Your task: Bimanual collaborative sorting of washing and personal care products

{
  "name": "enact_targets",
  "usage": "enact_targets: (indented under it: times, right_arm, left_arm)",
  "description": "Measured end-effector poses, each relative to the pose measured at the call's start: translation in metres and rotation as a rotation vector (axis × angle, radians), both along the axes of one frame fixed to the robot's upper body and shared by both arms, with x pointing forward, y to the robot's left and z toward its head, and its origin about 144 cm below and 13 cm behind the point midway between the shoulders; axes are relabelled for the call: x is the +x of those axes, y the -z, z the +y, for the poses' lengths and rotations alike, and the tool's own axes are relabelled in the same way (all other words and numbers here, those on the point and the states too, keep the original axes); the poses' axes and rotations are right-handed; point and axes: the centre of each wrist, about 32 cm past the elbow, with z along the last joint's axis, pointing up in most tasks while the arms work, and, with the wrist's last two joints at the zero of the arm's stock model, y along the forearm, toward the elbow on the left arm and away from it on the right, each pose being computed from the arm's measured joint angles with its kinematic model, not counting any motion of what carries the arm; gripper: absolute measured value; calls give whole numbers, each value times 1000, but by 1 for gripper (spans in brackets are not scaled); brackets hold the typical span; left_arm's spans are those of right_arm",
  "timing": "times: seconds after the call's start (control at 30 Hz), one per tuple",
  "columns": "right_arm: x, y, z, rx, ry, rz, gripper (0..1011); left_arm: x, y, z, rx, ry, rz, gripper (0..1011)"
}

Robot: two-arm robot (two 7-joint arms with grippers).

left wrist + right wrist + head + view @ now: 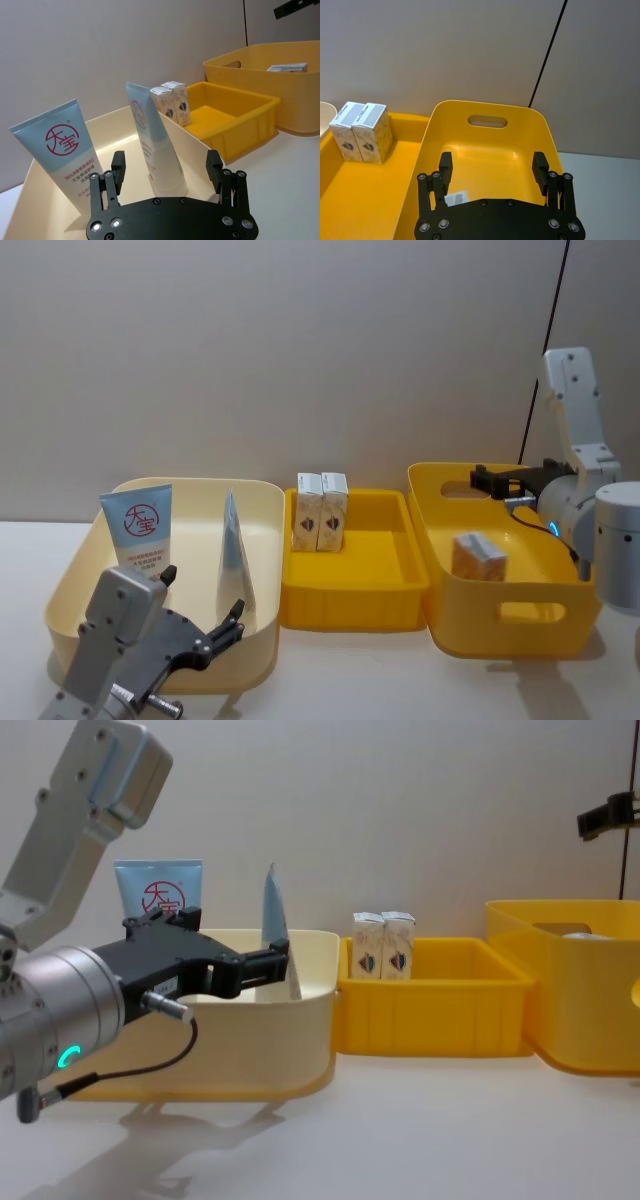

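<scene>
Two pale blue and white tubes stand in the cream bin (70,585): one with a red circle logo (136,526) (59,150) (159,892), and one seen edge-on (235,558) (154,145) (275,918). My left gripper (226,624) (166,169) (283,960) is open and empty at the bin's near side, pointing at the edge-on tube. Two white cartons (321,511) (360,131) (383,958) stand in the middle yellow tray (350,595). Another carton (478,556) lies in the right yellow bin (520,615). My right gripper (490,480) (492,167) hangs open above that bin.
The three containers stand side by side against a plain grey wall. A dark cable runs down the wall behind the right bin. Bare white table lies in front of the bins (400,1130).
</scene>
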Motion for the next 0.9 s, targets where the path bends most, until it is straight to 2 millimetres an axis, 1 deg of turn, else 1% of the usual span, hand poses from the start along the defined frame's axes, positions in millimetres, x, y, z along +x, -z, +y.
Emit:
enact_targets:
  times: [0.03, 0.23, 0.37, 0.4, 0.53, 0.57, 0.6, 0.77, 0.9]
  right_arm:
    - [0, 0, -1, 0, -1, 7, 996]
    - [2, 1, -3, 0, -5, 32, 1001]
    - [2, 2, -3, 0, -6, 41, 1001]
    - [2, 2, -4, 0, -6, 43, 1001]
    - [3, 2, -4, 0, -8, 50, 1001]
    - [3, 2, -4, 0, -8, 52, 1001]
    - [3, 2, -4, 1, -8, 53, 1001]
    - [3, 3, -5, 1, -9, 58, 1001]
    - [4, 3, -5, 1, -9, 61, 1001]
  left_arm:
    - [0, -1, 0, 0, 0, -1, 1003]
    - [9, -16, 1, 9, 10, -30, 1002]
    - [22, -36, 0, 14, 34, -66, 1003]
    - [22, -36, 0, 14, 34, -66, 1003]
    - [41, -55, -3, 8, 68, -92, 1003]
    - [43, -56, -3, 8, 74, -91, 1003]
    - [50, -62, -5, 5, 87, -96, 1003]
    - [65, -77, -10, 6, 113, -101, 1003]
    - [71, -85, -12, 9, 124, -92, 1003]
